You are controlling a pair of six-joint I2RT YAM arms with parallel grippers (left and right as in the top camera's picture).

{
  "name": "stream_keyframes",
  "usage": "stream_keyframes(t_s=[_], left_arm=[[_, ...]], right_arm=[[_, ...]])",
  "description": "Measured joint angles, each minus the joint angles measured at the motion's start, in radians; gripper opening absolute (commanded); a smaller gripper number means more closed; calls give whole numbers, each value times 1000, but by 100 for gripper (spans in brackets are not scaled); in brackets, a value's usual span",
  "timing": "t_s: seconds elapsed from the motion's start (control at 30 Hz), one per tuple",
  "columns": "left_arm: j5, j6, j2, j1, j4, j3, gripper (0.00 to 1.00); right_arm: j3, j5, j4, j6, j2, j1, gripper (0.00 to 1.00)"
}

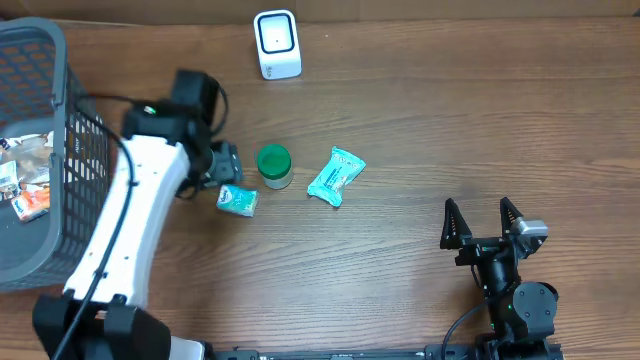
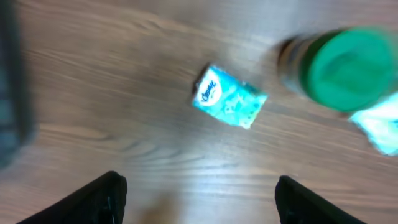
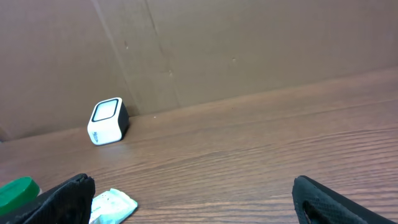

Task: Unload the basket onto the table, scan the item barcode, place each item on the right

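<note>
**Left-wrist and overhead views. Tissue pack, with both claws.**

**Position.** The pack [image 2: 229,96] lies flat on the table [image 1: 420,110]. It sits just beside the green-lidded jar [image 1: 274,165], without touching it, and near the teal packet [image 1: 335,176]. The scanner [image 1: 277,44] stands well apart at the far edge, and the basket [image 1: 40,150] is off to the left. I take this pack as the item to scan because it is the one nearest my left claw.

**Claws.** My left claw [image 2: 199,180] hangs over the table with its jaws spread wide and nothing between them. The pack lies ahead of the fingertips, not inside the gap. My right claw [image 1: 476,205] is parked at the near right, fully spread and empty.

**Handling (judged).** The pack is light and soft, a film wrap over folded tissue. It should give under pressure and the film may slip. I would pinch across the short width at mid-length, firmly enough to bite but not crush.

**Orientation.** In the wrist view the long axis runs from upper left to lower right, with the logo oval at the upper-left end. In the overhead view it lies roughly left to right with a slight tilt. The printed face is up. I see no barcode, so it is probably on the underside, and the pack would need turning toward the scanner.
</note>
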Motion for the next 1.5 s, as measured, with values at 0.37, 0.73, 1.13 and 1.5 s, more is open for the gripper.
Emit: stream_keyframes(t_s=[0.37,0.73,1.13,1.5], left_arm=[[1,130,-9,93,-155,246,78],[20,172,-9,324,-155,246,80],[51,188,-9,496,-160,246,80],[53,188,-9,534,-159,246,80]], right_arm=[[0,0,1,0,0,0,100],[0,-1,1,1,0,0,100],[0,0,0,0,0,0,100],[0,-1,1,0,0,0,100]])
